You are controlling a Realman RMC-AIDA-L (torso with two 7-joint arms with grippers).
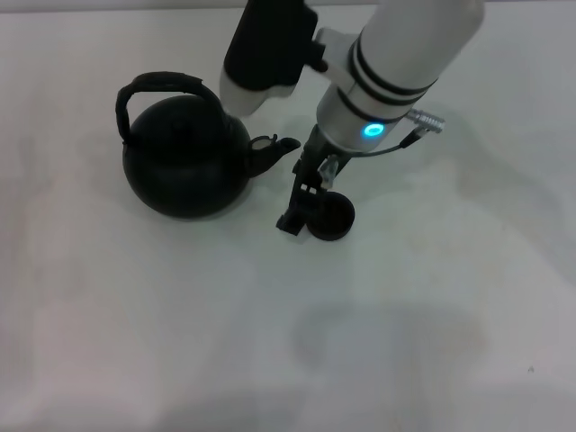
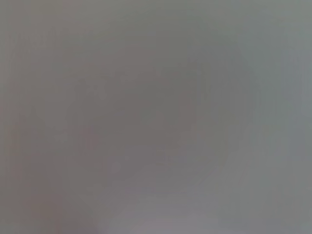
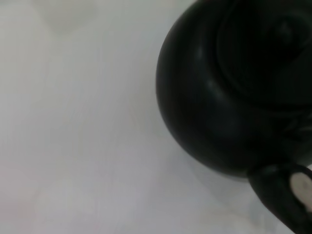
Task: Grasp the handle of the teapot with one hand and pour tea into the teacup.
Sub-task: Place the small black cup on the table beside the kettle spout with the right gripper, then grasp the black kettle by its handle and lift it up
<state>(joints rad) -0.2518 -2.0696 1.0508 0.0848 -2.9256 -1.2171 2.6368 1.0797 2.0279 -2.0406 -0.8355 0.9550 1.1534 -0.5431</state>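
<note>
The matte-black teapot [image 1: 186, 162] stands upright on the white table, left of centre in the head view, its short spout [image 1: 273, 148] pointing right. Its arched handle [image 1: 153, 85] stands up over the lid, with nothing holding it. The tiny dark teacup [image 1: 331, 218] sits just right of the spout. My right gripper [image 1: 304, 209] reaches down from the back and is low at the cup's left rim, between spout and cup. The right wrist view shows the teapot's round body [image 3: 214, 102] close up. My left gripper is out of view.
The white table [image 1: 135, 324] stretches all around the pot and cup. My right arm [image 1: 396, 63] hangs over the back of the scene, behind the cup and the spout. The left wrist view shows only a plain grey surface [image 2: 156, 117].
</note>
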